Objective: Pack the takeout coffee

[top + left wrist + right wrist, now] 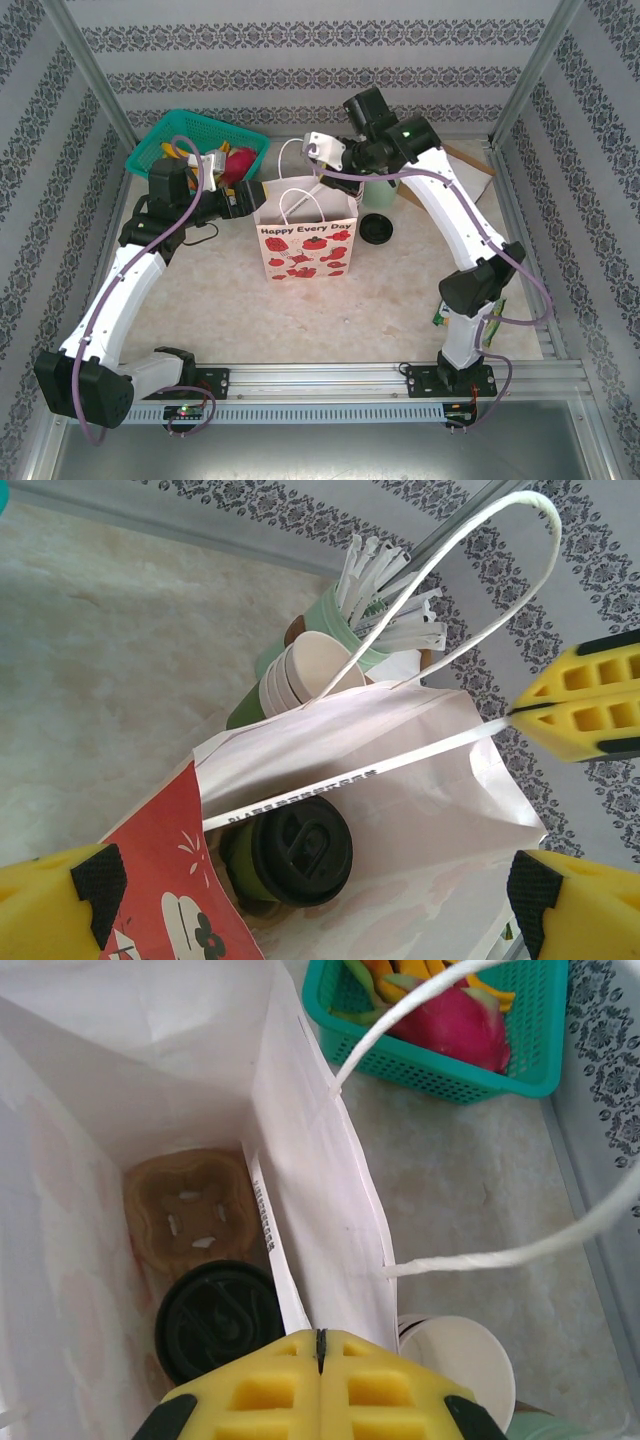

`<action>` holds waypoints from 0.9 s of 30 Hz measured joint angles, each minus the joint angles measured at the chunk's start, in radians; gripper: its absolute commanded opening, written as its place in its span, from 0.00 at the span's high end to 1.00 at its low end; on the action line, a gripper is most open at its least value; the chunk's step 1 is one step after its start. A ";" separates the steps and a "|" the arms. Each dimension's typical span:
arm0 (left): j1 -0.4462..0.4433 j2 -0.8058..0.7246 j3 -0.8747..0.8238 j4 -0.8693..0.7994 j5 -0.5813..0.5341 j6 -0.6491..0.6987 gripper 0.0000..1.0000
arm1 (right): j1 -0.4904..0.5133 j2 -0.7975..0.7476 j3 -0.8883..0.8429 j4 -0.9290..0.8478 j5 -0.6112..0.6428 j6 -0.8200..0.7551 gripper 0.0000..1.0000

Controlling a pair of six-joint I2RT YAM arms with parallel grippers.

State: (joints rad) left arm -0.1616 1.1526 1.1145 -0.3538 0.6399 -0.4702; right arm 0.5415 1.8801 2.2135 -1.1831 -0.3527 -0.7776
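Open white paper bag (420, 825), dark green black-lidded takeout coffee (300, 852) inside, right gripper (516, 712) pinching a paper-wrapped straw, mint straw cup (335, 618) behind.

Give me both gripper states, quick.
Left gripper: open, holding nothing.
Right gripper: shut, pinching a paper-wrapped straw.

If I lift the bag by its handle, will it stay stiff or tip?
The bag looks like thin paper, so its walls will probably flex. The cup sits at one end of the carrier, the other well empty, so the bag may tilt. The handle looks like stiff twisted paper.
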 measured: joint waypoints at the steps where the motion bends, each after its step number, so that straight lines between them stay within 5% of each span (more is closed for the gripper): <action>1: 0.000 0.001 0.000 0.000 0.000 -0.001 0.00 | 0.000 0.008 0.001 0.000 0.008 -0.008 1.00; 15: 0.000 0.009 -0.009 -0.003 -0.008 -0.001 0.00 | 0.018 0.048 0.016 0.003 0.036 -0.034 0.99; 27: 0.000 0.009 -0.009 -0.006 -0.018 -0.001 0.00 | 0.019 0.073 0.033 -0.009 0.042 -0.034 0.85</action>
State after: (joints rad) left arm -0.1616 1.1618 1.1053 -0.3603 0.6220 -0.4713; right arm 0.5610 1.9533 2.2463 -1.1923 -0.3103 -0.8116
